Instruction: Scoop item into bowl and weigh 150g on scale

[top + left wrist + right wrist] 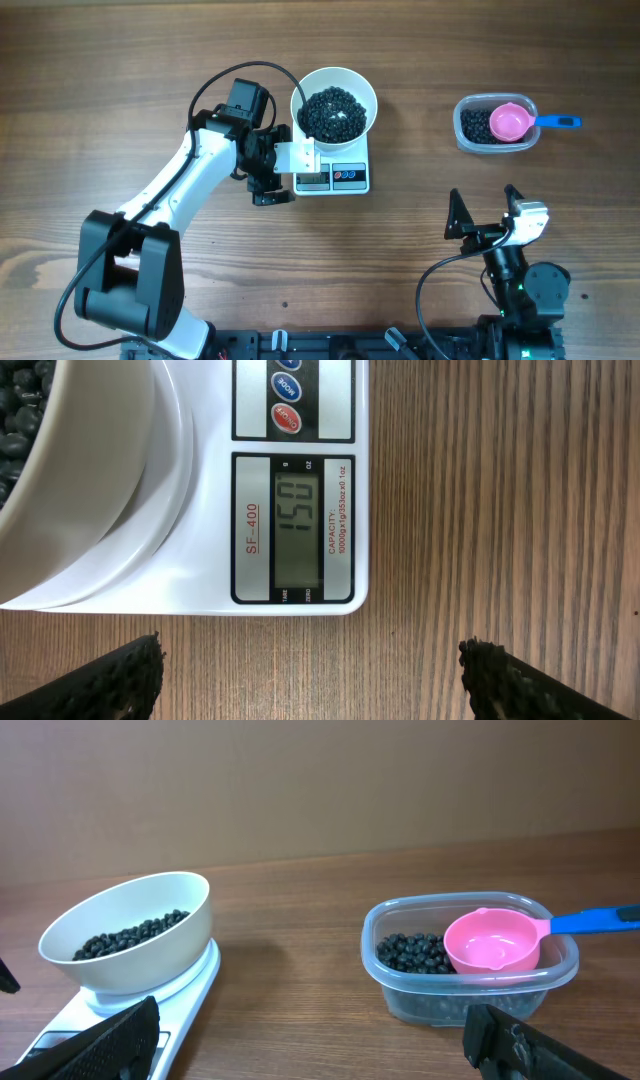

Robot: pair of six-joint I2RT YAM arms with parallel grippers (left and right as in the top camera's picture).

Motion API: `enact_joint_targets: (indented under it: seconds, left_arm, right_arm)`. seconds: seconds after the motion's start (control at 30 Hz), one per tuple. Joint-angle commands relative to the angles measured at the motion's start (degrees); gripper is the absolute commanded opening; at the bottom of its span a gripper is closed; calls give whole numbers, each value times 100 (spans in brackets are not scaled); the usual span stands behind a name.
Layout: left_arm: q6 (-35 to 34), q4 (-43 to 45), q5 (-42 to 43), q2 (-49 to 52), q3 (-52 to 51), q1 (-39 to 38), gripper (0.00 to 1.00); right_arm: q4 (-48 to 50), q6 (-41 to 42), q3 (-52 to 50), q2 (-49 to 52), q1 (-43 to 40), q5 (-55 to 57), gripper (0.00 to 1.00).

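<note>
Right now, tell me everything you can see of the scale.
The scale is a small white plastic square, flat on the wooden table. Its front panel carries a grey display reading 150 and round red and blue buttons. The white bowl of black beans sits on its platform. The open left claw hangs before it, apart.

Brown wooden worktop (120,60), small white scale (345,178) near its middle, clear plastic tub (463,140) well apart to the right
</note>
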Motion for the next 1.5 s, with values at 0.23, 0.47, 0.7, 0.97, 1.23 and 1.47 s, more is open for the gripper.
enact_joint_targets:
  seconds: [0.23, 0.47, 0.7, 0.97, 1.23, 1.47]
  left_arm:
    - [105, -7, 109, 59, -44, 15, 100]
    - [105, -4, 109, 59, -44, 15, 100]
    - [105, -4, 111, 59, -44, 15, 100]
    - [103, -70, 245, 2, -44, 28, 100]
    - [-1729, 997, 437, -2011, -46, 463, 100]
    - [-4465, 1523, 514, -4113, -50, 463, 100]
  right_arm:
    - [15, -7, 35, -57, 24, 101, 100]
    - [15, -7, 35, -57, 24, 101, 100]
    - [15, -9, 37, -57, 24, 98, 100]
    - [15, -7, 35, -57, 24, 101, 100]
    - [15, -7, 35, -57, 24, 101, 100]
    - [15, -7, 37, -57, 24, 101, 99]
